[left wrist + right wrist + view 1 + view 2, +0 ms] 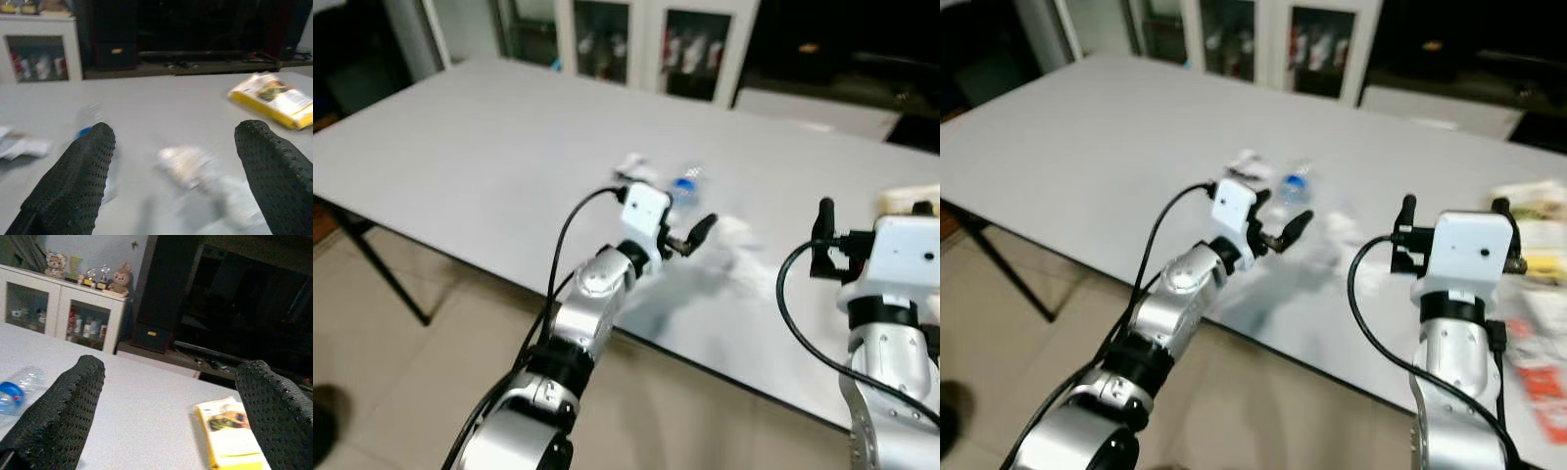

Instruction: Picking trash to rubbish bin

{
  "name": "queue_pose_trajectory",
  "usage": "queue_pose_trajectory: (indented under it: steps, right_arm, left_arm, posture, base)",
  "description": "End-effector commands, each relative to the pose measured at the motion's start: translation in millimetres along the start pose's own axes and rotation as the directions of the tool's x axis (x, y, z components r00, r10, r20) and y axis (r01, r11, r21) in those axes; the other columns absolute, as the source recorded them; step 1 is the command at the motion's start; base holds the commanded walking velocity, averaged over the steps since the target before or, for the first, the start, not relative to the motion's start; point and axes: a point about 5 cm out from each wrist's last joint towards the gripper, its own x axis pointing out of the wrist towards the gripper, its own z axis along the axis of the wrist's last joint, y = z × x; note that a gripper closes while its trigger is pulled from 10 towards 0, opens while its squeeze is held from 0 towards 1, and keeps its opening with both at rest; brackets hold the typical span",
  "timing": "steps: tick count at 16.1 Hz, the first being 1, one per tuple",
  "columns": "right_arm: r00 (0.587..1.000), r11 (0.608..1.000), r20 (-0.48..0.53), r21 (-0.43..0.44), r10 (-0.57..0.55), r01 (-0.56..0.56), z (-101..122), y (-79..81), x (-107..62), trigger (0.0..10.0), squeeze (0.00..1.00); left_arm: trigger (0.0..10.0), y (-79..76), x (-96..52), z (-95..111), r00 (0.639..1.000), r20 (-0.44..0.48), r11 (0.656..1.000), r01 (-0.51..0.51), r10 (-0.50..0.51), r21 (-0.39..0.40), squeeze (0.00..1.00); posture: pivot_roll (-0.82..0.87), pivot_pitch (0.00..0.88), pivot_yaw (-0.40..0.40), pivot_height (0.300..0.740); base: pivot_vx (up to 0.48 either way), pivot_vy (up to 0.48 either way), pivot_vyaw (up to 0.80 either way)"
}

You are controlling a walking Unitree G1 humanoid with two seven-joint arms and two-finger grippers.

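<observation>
The step in hand looks like a move of the whole body along the large pale grey table, before the reach for a first piece of trash. To do that reach well, the left gripper (171, 171) should ease forward and down with its jaws kept wide, centre them on one item only, and close once the piece sits squarely between the two black dotted fingers (73, 181); the blur in the head views suggests settling before it closes.

In the left wrist view the fingers stand far apart with nothing between them, so this gripper is open and empty. The crumpled white paper wad (188, 164) lies in the lower middle of that frame, just ahead of the gap between the fingers, resting on the table. The clear plastic bottle with a blue cap (90, 125) lies at centre left, beyond the one finger, and a flat white scrap (24, 147) sits at the far left edge.

The right gripper (171, 406) hovers raised at the right of the head views, its jaws also spread and empty; a yellow printed packet (227, 431) lies at lower right ahead of it
</observation>
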Motion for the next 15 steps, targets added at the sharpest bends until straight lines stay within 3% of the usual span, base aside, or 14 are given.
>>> queue_pose_trajectory:
  steps: [1,5,15]
  right_arm:
    - [1.000,1.000,-0.013,-0.012,-0.003,0.003,-0.9,0.6,-0.6,10.0,0.00]
    - [0.999,0.999,-0.035,-0.028,-0.035,0.034,-4.8,-6.1,-0.2,10.0,0.00]
    - [0.999,1.000,-0.052,-0.025,-0.010,0.009,-6.1,-2.9,-3.8,10.0,0.00]
  left_arm:
    - [10.0,3.6,-0.7,1.2,1.000,0.002,1.000,-0.008,0.008,0.002,0.00]
    - [10.0,3.2,-0.6,0.4,1.000,-0.002,1.000,-0.008,0.008,-0.001,0.00]
    - [10.0,1.6,-2.1,-2.7,1.000,-0.011,1.000,-0.012,0.012,-0.004,0.00]
  posture:
    - [-0.01,0.044,-0.005,0.740]
    - [-0.01,0.045,-0.001,0.740]
    - [-0.02,0.059,-0.007,0.740]
  base:
    - [0.000,-0.450,0.00]
    - [0.000,-0.451,0.00]
    - [0.000,-0.453,0.00]
